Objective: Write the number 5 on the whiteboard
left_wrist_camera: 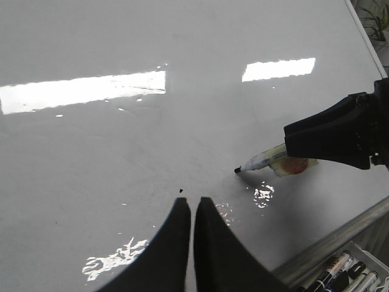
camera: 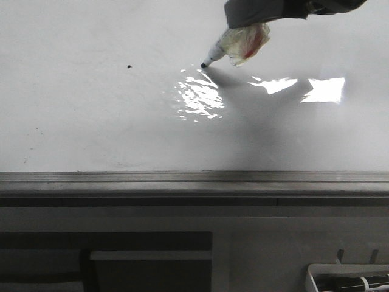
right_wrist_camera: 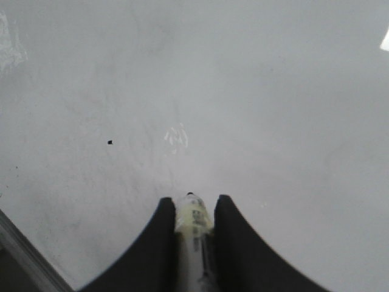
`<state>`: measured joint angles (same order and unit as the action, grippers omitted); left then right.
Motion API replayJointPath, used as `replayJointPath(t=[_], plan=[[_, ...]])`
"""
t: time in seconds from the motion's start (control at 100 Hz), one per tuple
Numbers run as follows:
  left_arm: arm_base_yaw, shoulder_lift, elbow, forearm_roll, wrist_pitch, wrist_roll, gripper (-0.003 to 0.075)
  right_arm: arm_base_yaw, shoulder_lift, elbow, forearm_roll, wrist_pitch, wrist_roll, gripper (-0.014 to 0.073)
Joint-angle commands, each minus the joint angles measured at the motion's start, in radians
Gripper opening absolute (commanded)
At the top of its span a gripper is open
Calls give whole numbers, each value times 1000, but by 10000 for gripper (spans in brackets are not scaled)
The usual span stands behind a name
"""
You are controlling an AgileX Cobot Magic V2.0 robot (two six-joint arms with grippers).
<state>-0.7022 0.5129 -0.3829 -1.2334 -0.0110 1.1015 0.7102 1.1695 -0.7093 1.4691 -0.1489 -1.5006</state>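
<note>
The whiteboard [camera: 91,121] stands upright, glossy white with glare patches. My right gripper [camera: 246,23] reaches in from the right and is shut on a white marker [camera: 214,55] wrapped in clear tape. The marker's black tip [camera: 204,64] points at the board; I cannot tell if it touches. In the right wrist view the marker [right_wrist_camera: 193,213] sits between the two fingers [right_wrist_camera: 164,213]. My left gripper [left_wrist_camera: 192,201] hangs shut and empty in front of the board, well away from the marker tip [left_wrist_camera: 237,170]. The number 5 is not in view.
A small stray black dot [camera: 130,66] marks the board left of the marker tip. A grey metal rail [camera: 194,179] runs along the bottom edge. Below it are dark cabinet panels [camera: 152,261] and a white tray of markers [camera: 346,281].
</note>
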Motion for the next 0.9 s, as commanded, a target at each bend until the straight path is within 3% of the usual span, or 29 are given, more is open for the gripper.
replayJointPath(t=[0.0, 0.26, 0.46, 0.54, 0.61, 0.64, 0.89], plan=[[0, 1, -28, -5, -30, -11, -20, -4, 9, -20, 35, 3, -7, -49], [0, 1, -28, -5, -30, -11, -20, 27, 12, 28, 69, -3, -7, -48], [0, 1, -28, -5, -30, -11, -20, 27, -8, 36, 110, -118, -13, -49], [0, 1, -28, -5, -30, -11, -20, 27, -30, 36, 209, -131, -119, -49], [0, 1, -28, -5, -30, -11, -20, 27, -44, 36, 387, -185, -277, -49], [0, 1, -28, -5, -30, -11, -20, 34, -50, 47, 382, -215, -288, -49], [0, 1, -28, 1, -30, -11, -20, 145, -51, 63, 382, -171, -214, -49]])
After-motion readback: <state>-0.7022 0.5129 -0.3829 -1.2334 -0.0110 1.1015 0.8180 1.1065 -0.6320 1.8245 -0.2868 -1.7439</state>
